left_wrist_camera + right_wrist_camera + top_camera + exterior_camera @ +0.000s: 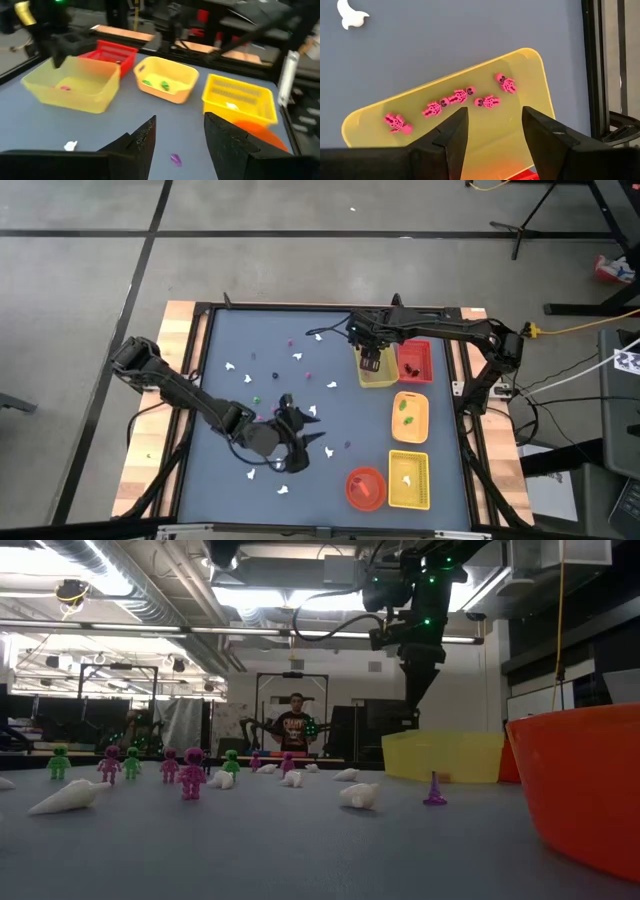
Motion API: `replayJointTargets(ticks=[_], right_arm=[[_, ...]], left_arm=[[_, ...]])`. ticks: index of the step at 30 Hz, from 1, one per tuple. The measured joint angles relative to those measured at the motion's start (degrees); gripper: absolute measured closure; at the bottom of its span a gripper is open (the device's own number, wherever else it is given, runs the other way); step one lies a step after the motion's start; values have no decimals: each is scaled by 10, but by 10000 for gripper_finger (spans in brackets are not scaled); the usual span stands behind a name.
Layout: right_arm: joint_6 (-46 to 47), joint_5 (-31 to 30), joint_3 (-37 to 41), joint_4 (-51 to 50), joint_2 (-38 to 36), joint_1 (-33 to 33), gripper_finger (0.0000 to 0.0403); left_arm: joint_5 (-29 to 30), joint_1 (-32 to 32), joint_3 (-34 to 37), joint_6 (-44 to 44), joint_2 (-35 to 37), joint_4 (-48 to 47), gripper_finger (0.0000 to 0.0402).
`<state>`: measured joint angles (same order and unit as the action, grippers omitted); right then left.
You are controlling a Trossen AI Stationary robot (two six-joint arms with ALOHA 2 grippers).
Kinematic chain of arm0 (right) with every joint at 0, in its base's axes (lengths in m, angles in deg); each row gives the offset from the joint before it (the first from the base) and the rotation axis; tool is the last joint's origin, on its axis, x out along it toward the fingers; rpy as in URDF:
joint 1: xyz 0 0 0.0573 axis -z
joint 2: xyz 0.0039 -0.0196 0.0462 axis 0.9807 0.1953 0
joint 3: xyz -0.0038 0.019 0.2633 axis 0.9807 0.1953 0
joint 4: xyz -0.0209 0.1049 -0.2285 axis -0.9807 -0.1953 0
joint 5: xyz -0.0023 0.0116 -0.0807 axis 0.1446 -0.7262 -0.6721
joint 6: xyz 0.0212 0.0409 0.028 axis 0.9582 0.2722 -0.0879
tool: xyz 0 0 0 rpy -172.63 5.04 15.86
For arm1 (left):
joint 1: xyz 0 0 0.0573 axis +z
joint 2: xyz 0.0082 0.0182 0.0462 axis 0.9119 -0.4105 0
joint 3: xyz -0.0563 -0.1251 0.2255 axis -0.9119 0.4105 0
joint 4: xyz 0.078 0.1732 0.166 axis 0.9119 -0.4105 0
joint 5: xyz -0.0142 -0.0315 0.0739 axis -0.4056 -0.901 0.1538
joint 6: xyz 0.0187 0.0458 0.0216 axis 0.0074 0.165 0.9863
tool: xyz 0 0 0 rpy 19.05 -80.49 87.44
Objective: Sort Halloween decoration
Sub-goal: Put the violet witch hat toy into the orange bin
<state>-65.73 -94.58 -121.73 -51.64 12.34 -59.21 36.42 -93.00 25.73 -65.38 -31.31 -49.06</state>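
Small Halloween decoration pieces lie scattered on the blue-grey mat: white ghosts (245, 377), pink bits (308, 375) and green ones (256, 402). In the low view, pink (191, 771) and green (59, 761) figures stand upright among lying ghosts (359, 794). My left gripper (305, 435) hovers open over the middle near part of the mat, with a purple piece (175, 159) on the mat below its fingers. My right gripper (495, 130) hangs open, pointing down over the pale yellow tray (530, 75), which holds several pink skeleton figures (461, 95).
Along the table's right side stand the pale yellow tray (377, 375), a red tray (414, 360), an orange-yellow tray (410, 415) with green pieces, a yellow basket (408, 478) and a red-orange bowl (366, 487). A person (295, 725) stands far behind the table.
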Motion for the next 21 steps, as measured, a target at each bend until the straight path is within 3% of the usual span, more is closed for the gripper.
replayJointTargets(ticks=[7, 14, 21], right_arm=[[-2, -1, 0, -1, -32, 0, 219], [-2, 2, 0, -17, -116, 0, 219], [14, 55, 0, -45, -185, -1, 219]], left_arm=[[-3, 78, 0, -48, 2, -38, 251], [-71, 181, 0, -111, 43, -213, 251], [-138, 295, 0, -111, 68, -359, 251]])
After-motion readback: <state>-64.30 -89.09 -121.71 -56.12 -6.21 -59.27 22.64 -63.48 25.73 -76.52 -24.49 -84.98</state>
